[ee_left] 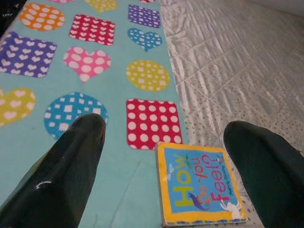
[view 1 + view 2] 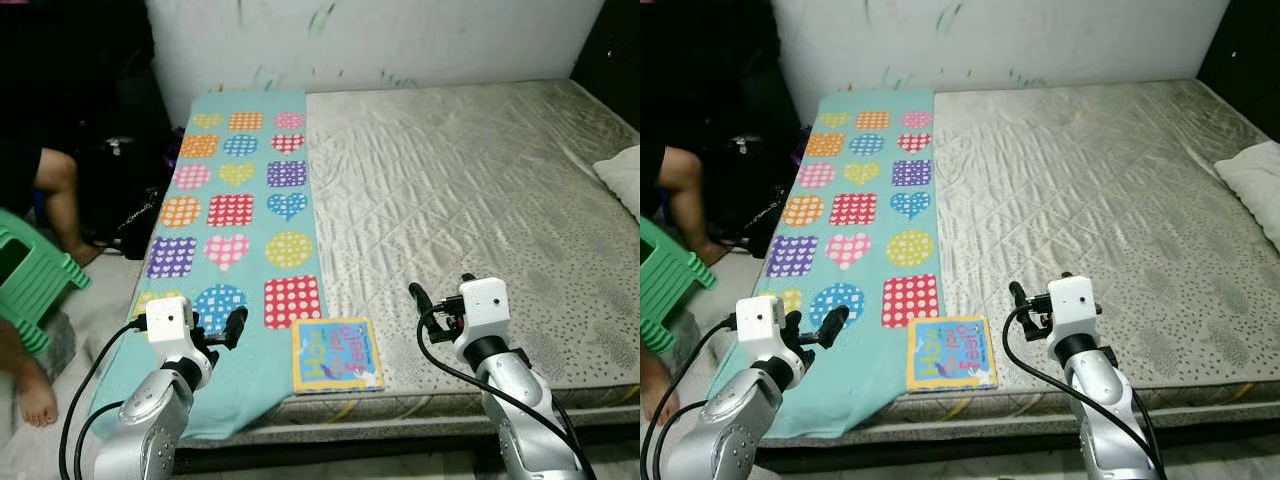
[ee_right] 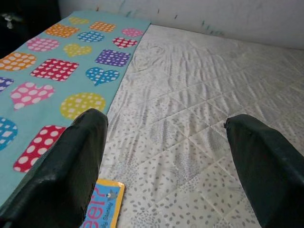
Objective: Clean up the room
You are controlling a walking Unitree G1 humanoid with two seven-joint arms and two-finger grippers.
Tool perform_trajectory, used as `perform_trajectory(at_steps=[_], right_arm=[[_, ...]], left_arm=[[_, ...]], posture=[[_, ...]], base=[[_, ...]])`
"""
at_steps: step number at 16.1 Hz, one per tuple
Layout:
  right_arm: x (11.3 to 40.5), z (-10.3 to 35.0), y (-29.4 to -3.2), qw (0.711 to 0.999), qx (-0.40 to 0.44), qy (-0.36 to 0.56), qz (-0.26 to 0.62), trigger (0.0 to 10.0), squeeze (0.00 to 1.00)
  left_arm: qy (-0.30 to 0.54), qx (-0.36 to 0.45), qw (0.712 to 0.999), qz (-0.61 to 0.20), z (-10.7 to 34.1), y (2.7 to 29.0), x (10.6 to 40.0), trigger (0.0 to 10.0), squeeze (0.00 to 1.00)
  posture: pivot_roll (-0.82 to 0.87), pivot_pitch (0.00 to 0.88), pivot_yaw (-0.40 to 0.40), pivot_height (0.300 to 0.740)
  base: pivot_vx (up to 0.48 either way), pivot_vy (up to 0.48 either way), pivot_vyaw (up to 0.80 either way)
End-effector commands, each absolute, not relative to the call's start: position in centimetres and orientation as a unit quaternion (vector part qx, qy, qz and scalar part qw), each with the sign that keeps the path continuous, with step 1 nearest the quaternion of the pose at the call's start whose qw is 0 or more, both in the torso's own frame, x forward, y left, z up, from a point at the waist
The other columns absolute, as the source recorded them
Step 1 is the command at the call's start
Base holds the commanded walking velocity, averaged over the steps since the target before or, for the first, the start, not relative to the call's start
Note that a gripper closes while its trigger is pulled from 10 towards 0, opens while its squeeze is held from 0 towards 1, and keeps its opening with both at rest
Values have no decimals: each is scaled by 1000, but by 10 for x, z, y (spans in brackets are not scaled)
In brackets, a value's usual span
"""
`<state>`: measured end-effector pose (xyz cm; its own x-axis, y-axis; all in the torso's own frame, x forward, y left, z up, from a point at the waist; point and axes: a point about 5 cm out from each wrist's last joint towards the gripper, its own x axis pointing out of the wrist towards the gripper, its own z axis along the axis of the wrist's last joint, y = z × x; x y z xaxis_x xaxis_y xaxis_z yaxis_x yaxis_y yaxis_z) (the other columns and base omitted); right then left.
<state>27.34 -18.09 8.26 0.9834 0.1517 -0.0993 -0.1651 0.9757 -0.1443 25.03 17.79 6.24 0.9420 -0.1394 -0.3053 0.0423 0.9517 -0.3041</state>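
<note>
My left hand [image 2: 222, 333] and right hand [image 2: 432, 305] hovered spread wide, empty. The book [image 2: 337, 354] lay at the bed's [image 2: 470, 180] six-o'clock edge; a clumsy nudge might tip it off.

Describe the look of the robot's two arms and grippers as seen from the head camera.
Both arms are silver metal with rounded segments. Each wrist carries a white boxy module with rounded corners. Black cables loop from each module back along the forearm. The left gripper and right gripper each have long black fingers; in the wrist views the fingers look dark, broad and matte with blunt rounded tips.
</note>
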Motion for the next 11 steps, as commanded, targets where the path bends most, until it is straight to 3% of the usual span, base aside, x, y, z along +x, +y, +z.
perform_trajectory(at_steps=[1, 11], right_arm=[[274, 82, -180, 992, -83, 45, 87, 10000, 0], [274, 83, -178, 991, -83, 42, 92, 10000, 0]], left_arm=[[174, -147, 973, -35, 58, 181, 249, 10000, 0], [169, -151, 974, -23, 59, 184, 250, 10000, 0]], posture=[[-195, 29, 41, 683], [-196, 36, 44, 683]], base=[[0, 0, 0], [0, 0, 0]])
